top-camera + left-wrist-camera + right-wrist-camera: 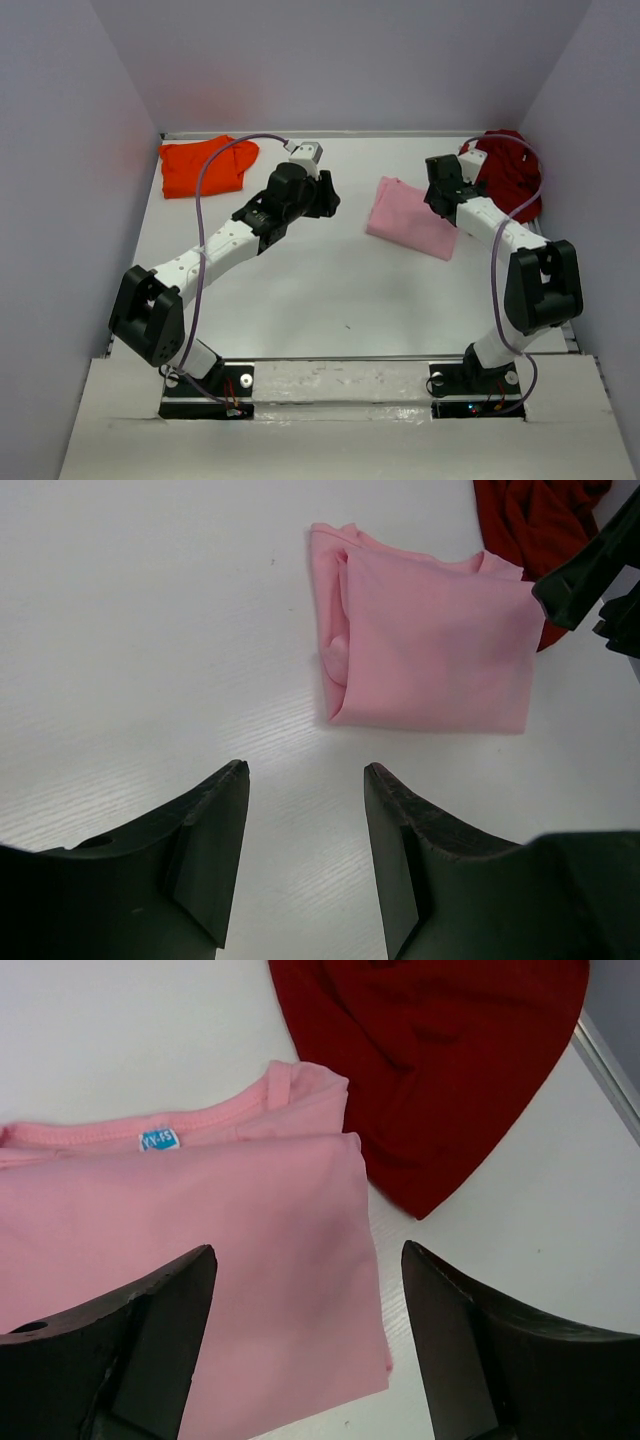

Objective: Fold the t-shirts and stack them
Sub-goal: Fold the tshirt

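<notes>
The light pink t-shirt (410,220) lies folded flat at centre right of the table; it also shows in the left wrist view (430,640) and the right wrist view (180,1240). The dark red t-shirt (505,170) lies crumpled at the back right, touching the pink one's corner (430,1060). The bright orange t-shirt (203,166) lies folded at the back left. My left gripper (305,780) is open and empty above bare table, left of the pink shirt. My right gripper (310,1260) is open and empty, hovering over the pink shirt's right edge.
The white table (320,290) is walled by grey panels on the left, back and right. A raised rim (605,1060) runs along the right edge by the red shirt. Purple cables loop over both arms.
</notes>
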### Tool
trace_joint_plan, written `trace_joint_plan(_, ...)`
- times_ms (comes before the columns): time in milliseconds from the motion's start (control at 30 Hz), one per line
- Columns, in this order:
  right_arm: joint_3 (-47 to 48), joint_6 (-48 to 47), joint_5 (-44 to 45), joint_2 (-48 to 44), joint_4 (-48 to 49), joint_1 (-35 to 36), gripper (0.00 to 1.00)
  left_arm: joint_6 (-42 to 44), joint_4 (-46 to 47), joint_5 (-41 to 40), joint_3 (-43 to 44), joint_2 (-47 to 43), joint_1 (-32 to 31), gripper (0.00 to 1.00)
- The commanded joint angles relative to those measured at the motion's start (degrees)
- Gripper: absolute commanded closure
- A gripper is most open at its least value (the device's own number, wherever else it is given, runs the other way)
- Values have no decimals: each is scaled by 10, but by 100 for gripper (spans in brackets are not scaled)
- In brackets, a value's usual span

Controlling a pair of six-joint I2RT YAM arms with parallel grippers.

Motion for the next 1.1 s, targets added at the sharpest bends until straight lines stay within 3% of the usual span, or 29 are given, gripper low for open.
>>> trace_joint_plan(0, 39, -18, 12, -39, 13, -3, 20, 10, 24, -4, -7, -25, -2, 41)
trace_joint_plan(200, 22, -39, -72, -31, 63, -3, 21, 6, 27, -1, -8, -19, -2, 41)
trace_joint_plan(733, 73, 38, -88, 138, 25, -23, 23, 8, 20, 2, -8, -9, -2, 41)
trace_joint_plan(900, 113, 10, -158, 149, -8, -23, 23, 5, 17, 6, -8, -8, -2, 41)
trace_joint_plan(1067, 105, -30, -242, 69, 6, -11, 23, -2, 20, 3, -11, -23, -2, 41)
